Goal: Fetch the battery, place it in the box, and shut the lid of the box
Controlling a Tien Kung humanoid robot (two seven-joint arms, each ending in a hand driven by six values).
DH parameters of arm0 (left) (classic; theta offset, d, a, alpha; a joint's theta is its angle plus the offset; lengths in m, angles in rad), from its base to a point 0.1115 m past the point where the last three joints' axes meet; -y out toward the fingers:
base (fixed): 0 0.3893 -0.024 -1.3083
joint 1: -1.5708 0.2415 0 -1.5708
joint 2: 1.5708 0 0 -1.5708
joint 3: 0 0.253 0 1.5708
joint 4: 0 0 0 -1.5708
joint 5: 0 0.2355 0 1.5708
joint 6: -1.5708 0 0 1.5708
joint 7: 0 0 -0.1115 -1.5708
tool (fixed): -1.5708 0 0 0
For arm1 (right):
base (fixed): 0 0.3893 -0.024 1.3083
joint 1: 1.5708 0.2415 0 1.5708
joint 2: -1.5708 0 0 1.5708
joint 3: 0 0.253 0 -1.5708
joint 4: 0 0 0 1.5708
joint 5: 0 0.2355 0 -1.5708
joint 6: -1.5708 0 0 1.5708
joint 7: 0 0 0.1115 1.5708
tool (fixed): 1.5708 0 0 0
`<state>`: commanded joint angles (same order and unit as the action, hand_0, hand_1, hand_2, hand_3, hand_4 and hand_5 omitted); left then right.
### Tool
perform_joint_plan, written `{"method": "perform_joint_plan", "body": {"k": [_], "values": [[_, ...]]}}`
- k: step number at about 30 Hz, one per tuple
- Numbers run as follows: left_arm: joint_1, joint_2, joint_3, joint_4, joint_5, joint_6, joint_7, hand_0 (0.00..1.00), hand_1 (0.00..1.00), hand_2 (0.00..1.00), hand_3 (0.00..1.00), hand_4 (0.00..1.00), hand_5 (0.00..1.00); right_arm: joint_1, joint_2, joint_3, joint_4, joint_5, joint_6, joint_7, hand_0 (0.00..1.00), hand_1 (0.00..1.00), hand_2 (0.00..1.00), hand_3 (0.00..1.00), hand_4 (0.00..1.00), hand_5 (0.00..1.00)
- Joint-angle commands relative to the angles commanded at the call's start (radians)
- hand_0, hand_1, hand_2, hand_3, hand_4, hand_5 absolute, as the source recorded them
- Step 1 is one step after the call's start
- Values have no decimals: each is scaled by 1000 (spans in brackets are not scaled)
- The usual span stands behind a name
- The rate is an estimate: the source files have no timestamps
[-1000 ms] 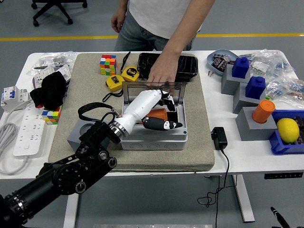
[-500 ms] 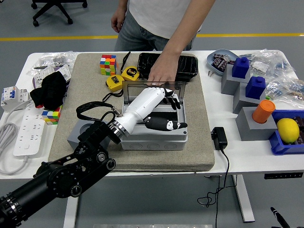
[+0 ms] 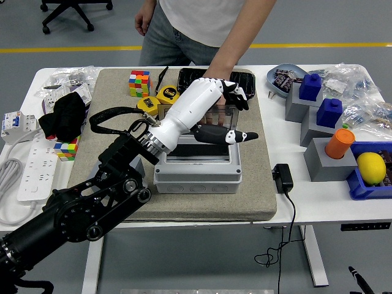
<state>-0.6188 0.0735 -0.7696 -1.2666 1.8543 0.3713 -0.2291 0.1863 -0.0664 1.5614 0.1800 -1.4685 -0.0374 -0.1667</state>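
— Where's the battery?

— Hidden; likely inside the grey box [image 3: 196, 174] at frame centre.

— The left hand [image 3: 217, 116]?

— Fingers spread, empty, above the clear lid [image 3: 214, 116]. Stiff, light, hinged: push its top edge.

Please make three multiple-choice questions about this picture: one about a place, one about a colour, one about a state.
1. Where does the lemon lie?
A. in a blue bin at the table's right edge
B. on the grey mat
C. inside the grey box

2. What colour are the two tape measures?
A. red
B. yellow
C. green

3. How is the left hand?
A. resting off the table
B. closed around a cube
C. raised over the grey box, holding nothing

Answers: 1 A, it sits in the blue bin at far right. 2 B, both cases are yellow. 3 C, its fingers are spread above the box.
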Motion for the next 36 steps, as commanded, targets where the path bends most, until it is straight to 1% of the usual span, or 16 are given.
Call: {"method": "perform_joint_plan", "body": {"k": [4, 5, 6, 8, 9, 11, 12, 13, 17, 19, 23, 24, 27, 29, 30, 36], "values": [[-26, 2, -30, 21, 63, -34, 51, 493, 609, 560, 532, 998, 455, 0, -1, 3, 0, -4, 0, -3, 776, 701, 721, 767, 998, 998], [-33, 2, -39, 27, 92, -58, 83, 493, 609, 560, 532, 998, 455, -1, -2, 4, 0, -5, 0, -4, 776, 701, 721, 767, 998, 998], [-36, 2, -44, 30, 116, -80, 113, 924, 925, 840, 793, 998, 776, -1, -2, 4, 0, -7, 0, -4, 776, 701, 721, 767, 998, 998], [-41, 2, -50, 33, 156, -121, 168, 924, 925, 840, 793, 998, 776, -1, -2, 4, 0, -6, 0, -4, 776, 701, 721, 767, 998, 998], [-44, 3, -52, 36, 188, -155, 209, 924, 925, 840, 793, 998, 776, 0, -2, 3, 0, -6, 0, -4, 776, 701, 721, 767, 998, 998], [-46, 5, -53, 38, 235, -208, 276, 924, 925, 840, 793, 998, 776, 0, -2, 1, 0, -4, 0, -3, 776, 701, 721, 767, 998, 998], [-46, 5, -52, 38, 246, -222, 293, 998, 998, 965, 891, 998, 985, 0, -2, 0, 0, -4, 0, -2, 776, 701, 721, 767, 998, 998], [-45, 6, -50, 37, 256, -240, 314, 998, 998, 965, 891, 998, 985, 0, -1, 0, 0, -4, 0, -2, 776, 701, 721, 767, 998, 998], [-45, 5, -47, 38, 273, -262, 334, 998, 998, 965, 891, 998, 985, 0, -2, 0, 0, -4, 0, -3, 776, 701, 721, 767, 998, 998], [-45, 6, -46, 37, 279, -277, 342, 998, 998, 952, 870, 998, 998, 0, -2, 0, 0, -4, 0, -3, 777, 701, 721, 767, 998, 998], [-41, 17, -38, 17, 311, -340, 385, 998, 998, 952, 870, 998, 998, 2, -3, 0, 0, -2, 0, -2, 777, 701, 721, 767, 998, 998], [-40, 19, -34, 11, 317, -354, 395, 998, 998, 930, 798, 998, 998, 1, -3, 0, 0, -1, 0, -2, 776, 700, 721, 767, 998, 998], [-35, 24, -26, -6, 337, -399, 426, 998, 998, 930, 798, 998, 998, 0, -2, 2, 0, -3, -1, -3, 776, 700, 721, 767, 998, 998], [-33, 25, -23, -8, 339, -410, 433, 998, 998, 930, 798, 998, 998, 0, -2, 1, 0, -1, 0, -3, 776, 700, 721, 767, 998, 998], [-32, 25, -22, -8, 338, -412, 434, 998, 998, 924, 741, 998, 998, 0, -2, 1, 0, -1, -1, -3, 776, 701, 721, 767, 998, 998], [-22, 36, -10, -33, 333, -426, 443, 998, 998, 915, 742, 998, 998, 2, -2, -1, 0, 4, -1, -1, 777, 701, 721, 767, 998, 998]]}}
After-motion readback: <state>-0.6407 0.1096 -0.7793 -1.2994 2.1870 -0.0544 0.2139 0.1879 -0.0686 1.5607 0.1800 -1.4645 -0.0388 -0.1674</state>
